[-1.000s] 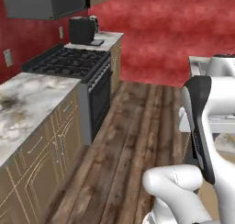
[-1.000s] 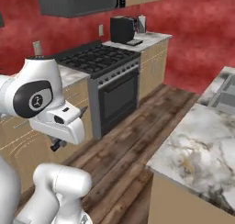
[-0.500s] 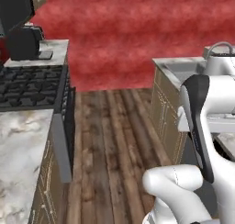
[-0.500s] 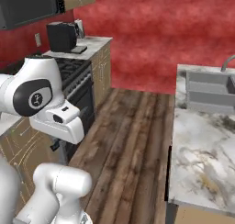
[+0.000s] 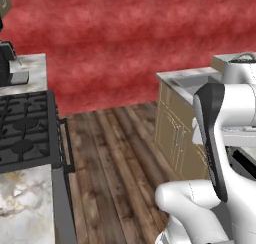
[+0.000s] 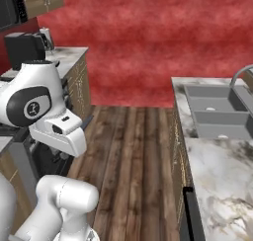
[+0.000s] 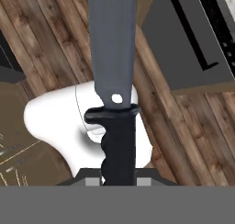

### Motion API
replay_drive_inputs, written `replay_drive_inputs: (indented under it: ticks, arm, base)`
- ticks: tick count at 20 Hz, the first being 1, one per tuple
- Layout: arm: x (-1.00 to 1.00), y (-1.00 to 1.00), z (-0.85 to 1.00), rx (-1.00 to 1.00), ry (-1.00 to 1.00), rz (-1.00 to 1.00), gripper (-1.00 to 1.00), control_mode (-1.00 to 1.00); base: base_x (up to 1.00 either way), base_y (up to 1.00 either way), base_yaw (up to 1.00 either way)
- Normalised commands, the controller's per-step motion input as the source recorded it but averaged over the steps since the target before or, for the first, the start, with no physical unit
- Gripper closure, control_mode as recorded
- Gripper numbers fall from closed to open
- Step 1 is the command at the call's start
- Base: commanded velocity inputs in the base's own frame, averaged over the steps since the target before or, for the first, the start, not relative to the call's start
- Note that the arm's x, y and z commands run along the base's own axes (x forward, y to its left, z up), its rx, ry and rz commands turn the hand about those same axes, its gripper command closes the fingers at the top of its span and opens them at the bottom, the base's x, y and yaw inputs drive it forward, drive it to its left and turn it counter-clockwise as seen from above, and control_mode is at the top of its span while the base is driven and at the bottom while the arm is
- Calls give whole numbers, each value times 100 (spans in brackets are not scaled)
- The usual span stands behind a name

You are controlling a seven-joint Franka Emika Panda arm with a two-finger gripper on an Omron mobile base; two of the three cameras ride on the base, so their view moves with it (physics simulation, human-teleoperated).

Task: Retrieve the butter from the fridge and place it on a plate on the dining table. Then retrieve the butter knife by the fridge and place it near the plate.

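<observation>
1 butter knife [image 7: 114, 71] juts from the clamped gripper [image 7: 118, 179], handle pinched.

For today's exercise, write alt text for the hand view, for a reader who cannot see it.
The gripper is shut on the butter knife, black handle at the fingers, grey blade pointing away over the wooden floor.

We see a knife [image 7: 113, 81] with a grey blade and black ridged handle. Behind the black stove [image 5: 25, 130] stands a mottled red wall [image 5: 125, 38]. Beside that stove, the floor [image 5: 115, 158] is brown wood planks, and the counter [image 6: 217, 161] white marble veined grey.
</observation>
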Motion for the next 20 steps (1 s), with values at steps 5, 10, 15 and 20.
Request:
replay_drive_inputs:
  ticks: [5, 10, 15, 20]
  arm:
    - [0, 0, 0, 0, 0, 0, 100, 100]
    - [0, 0, 0, 0, 0, 0, 100, 100]
    - [0, 0, 0, 0, 0, 0, 100, 100]
    - [0, 0, 0, 0, 0, 0, 100, 100]
  base:
    - [100, 15, 0]
    - [100, 3, 0]
    - [100, 0, 0]
    - [100, -1, -1]
